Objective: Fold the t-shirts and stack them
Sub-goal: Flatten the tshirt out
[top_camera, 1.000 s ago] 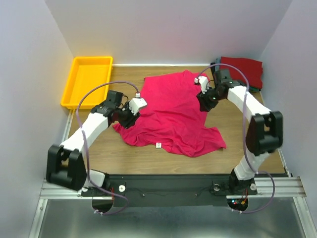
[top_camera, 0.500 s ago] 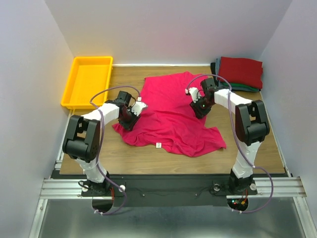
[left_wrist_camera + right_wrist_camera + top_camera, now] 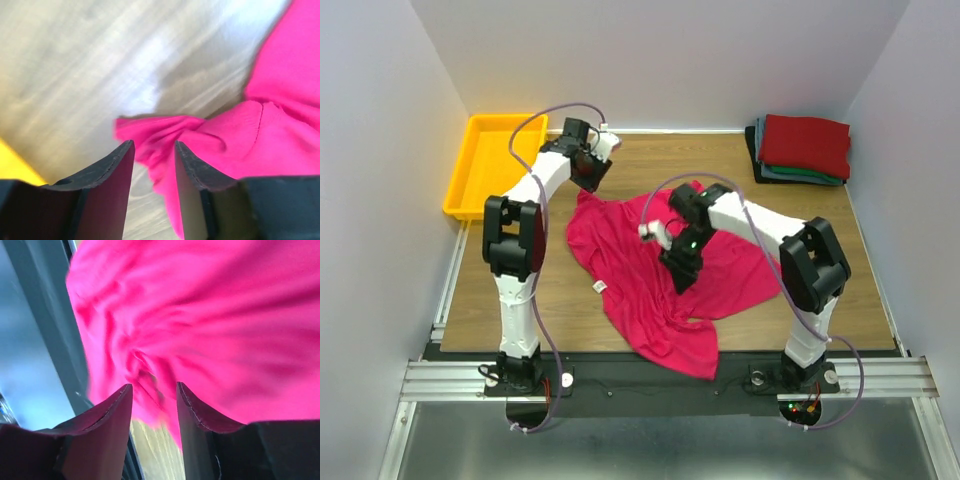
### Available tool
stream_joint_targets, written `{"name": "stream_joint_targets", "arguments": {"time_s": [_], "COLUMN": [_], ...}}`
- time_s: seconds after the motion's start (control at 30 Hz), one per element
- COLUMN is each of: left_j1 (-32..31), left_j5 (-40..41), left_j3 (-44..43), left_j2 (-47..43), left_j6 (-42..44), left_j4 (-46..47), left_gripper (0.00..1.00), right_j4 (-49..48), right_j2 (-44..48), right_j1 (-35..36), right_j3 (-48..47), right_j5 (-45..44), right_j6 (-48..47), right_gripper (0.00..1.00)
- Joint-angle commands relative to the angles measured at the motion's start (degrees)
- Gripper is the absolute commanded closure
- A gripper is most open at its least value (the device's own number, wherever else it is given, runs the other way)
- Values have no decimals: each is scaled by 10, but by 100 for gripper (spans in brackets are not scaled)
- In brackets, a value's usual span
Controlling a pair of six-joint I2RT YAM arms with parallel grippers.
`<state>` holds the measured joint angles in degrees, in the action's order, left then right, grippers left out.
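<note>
A crimson t-shirt (image 3: 630, 260) lies crumpled and slantwise across the middle of the table, one end reaching the front edge. My left gripper (image 3: 592, 170) hovers at the shirt's back-left corner. In its wrist view the left gripper (image 3: 154, 145) is open, a bunched corner of the shirt (image 3: 280, 125) lying just past the fingertips with bare wood showing between them. My right gripper (image 3: 680, 275) is over the middle of the shirt. Seen from the wrist, the right gripper (image 3: 154, 386) is open above rumpled cloth (image 3: 210, 315). Folded t-shirts are stacked at the back right, a dark red one (image 3: 807, 143) on top of a teal one (image 3: 800, 176).
A yellow tray (image 3: 490, 165) stands at the back left, close to my left gripper, and its corner (image 3: 15, 172) shows in the left wrist view. The black front rail (image 3: 45, 330) runs beside the shirt's near end. White walls close in the table on three sides.
The left arm swung back toward the tray and the right arm came forward to the centre. The shirt was dragged and turned, now lying diagonally with one end at the front edge.
</note>
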<state>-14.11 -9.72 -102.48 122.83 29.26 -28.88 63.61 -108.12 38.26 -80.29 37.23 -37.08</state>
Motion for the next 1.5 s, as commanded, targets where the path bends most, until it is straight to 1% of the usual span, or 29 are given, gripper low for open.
{"name": "stream_joint_targets", "arguments": {"time_s": [0.0,0.03,0.07,0.1,0.13,0.17,0.2,0.23,0.27,0.33,0.4,0.43,0.5,0.6,0.73,0.87,1.0,1.2,1.3,1.47], "left_j1": [22,22,21,17,17,8,3,-5,-14,-44,-63,-82,-98,-125,-147,-148,-149,-176,-186,-186], "left_j5": [-73,-79,-86,-127,-127,-148,-158,-162,-164,-167,-149,-145,-133,-108,-75,-52,-74,-87,-79,-53], "left_j3": [-17,17,35,69,88,107,125,164,184,239,271,295,318,368,423,434,426,388,383,405], "left_j2": [-99,-117,-150,-178,-190,-202,-210,-228,-237,-259,-268,-271,-283,-303,-308,-292,-292,-304,-283,-247], "left_j6": [-27,-30,-36,-45,-53,-60,-63,-64,-63,-52,-44,-39,-12,25,38,30,19,13,7,19], "left_j4": [-29,-26,-23,-26,-26,-27,-28,-30,-28,-30,-34,-39,-55,-64,-49,-20,-12,-26,-24,-21], "left_gripper": [50,50,50,50,50,51,51,52,52,52,53,54,56,56,56,56,56,57,57,59], "right_j4": [59,56,45,24,24,-18,-35,-53,-90,-107,-129,-131,-137,-142,-146,-146,-147,-147,-147,-147], "right_j2": [26,26,24,18,15,12,7,3,-8,-24,-50,-60,-81,-91,-98,-103,-102,-104,-105,-103], "right_j1": [-116,-135,-172,-202,-202,-221,-227,-231,-234,-236,-236,-236,-236,-236,-236,-237,-238,-237,-237,-237], "right_j3": [-62,-65,-67,-66,-66,-59,-56,-52,-50,-52,-55,-58,-55,-42,-32,-29,-25,-21,-22,-21], "right_j5": [15,4,-16,-36,-37,-75,-91,-109,-144,-165,-188,-192,-215,-234,-245,-252,-249,-251,-255,-263], "right_j6": [-4,-6,-7,4,4,33,39,49,59,78,99,103,111,115,122,126,126,126,126,121], "right_gripper": [53,53,53,53,53,54,54,56,56,59,59,60,62,62,62,63,63,66,66,66]}}
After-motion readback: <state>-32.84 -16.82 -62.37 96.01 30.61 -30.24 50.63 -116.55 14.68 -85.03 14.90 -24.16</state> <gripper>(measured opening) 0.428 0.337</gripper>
